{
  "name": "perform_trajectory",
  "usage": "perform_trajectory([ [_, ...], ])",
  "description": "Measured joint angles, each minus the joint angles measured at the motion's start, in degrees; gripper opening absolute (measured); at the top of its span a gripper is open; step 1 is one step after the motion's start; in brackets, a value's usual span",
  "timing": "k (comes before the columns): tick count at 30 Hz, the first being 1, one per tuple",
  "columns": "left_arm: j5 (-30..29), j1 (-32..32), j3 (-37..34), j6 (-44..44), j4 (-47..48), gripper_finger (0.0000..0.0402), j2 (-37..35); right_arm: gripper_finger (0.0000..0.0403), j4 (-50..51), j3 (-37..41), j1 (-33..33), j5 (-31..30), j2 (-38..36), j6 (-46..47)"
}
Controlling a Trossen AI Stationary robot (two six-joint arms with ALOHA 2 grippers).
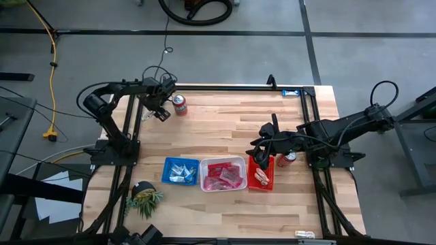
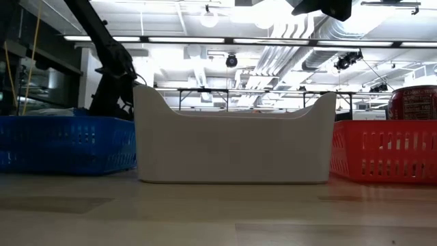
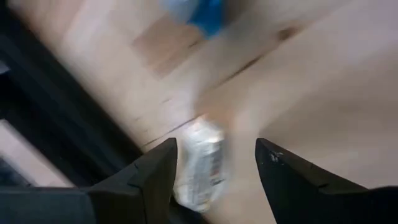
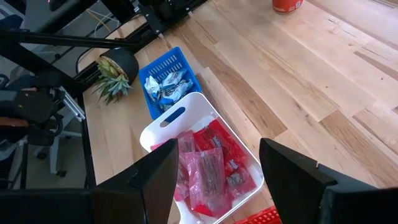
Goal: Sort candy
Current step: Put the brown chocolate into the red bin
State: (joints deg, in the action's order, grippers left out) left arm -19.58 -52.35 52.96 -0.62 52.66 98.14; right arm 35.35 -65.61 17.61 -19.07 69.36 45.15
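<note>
Nearest your front edge: the potted plant at the left corner, then the three bins in a row, blue basket, white tray, red basket, sides just beside each other. Blue-and-white candy sits in the blue one, pink and red packets in the white one, a few pale pieces in the red (can't tell the kind).

Right gripper hangs over the gap between the white tray and red basket, fingers apart, nothing between them. A soda can stands just beside the red basket, close to the right frame rail, so that side is tight.

Mid-table is bare wood: your widest room to move.

Far left corner: left gripper sits near the frame rail, jaws spread, with a pale wrapped candy on the wood between the fingers (blurred; no grip visible). A second red can stands just beside it.
</note>
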Motion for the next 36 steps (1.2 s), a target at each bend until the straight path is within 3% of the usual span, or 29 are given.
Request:
perform_trajectory([
  [4,0.4,0.3,-0.4,-0.6,0.0,0.0183,-0.1,0.0220,0.0,0.0,0.0,0.0,0.0,0.0],
  [6,0.2,0.1,-0.5,-1.8,1.0,0.0143,-0.1,0.0220,0.0,0.0,0.0,0.0,0.0,0.0],
  [9,0.1,0.1,-0.5,-2.9,3.0,0.0046,-0.1,0.0220,0.0,0.0,0.0,0.0,0.0,0.0],
  [11,0.7,0.1,-0.5,-2.8,4.0,0.0016,-0.5,0.0220,0.0,0.0,0.0,0.0,0.0,0.0],
  [21,1.8,0.1,3.2,-0.9,9.9,0.0001,-11.7,0.0220,0.0,0.0,0.0,0.0,0.0,0.0],
  [27,8.2,1.5,6.9,6.0,10.1,0.0001,-23.2,0.0220,-0.2,0.0,0.0,-0.5,0.0,-0.1],
  [32,12.1,7.2,7.2,13.6,8.4,0.0000,-31.6,0.0220,-3.0,0.0,0.0,-4.9,0.0,-0.7],
  [36,13.1,16.6,7.2,21.5,6.0,0.0000,-36.6,0.0220,-5.1,0.0,0.0,-5.0,0.0,-2.9],
])
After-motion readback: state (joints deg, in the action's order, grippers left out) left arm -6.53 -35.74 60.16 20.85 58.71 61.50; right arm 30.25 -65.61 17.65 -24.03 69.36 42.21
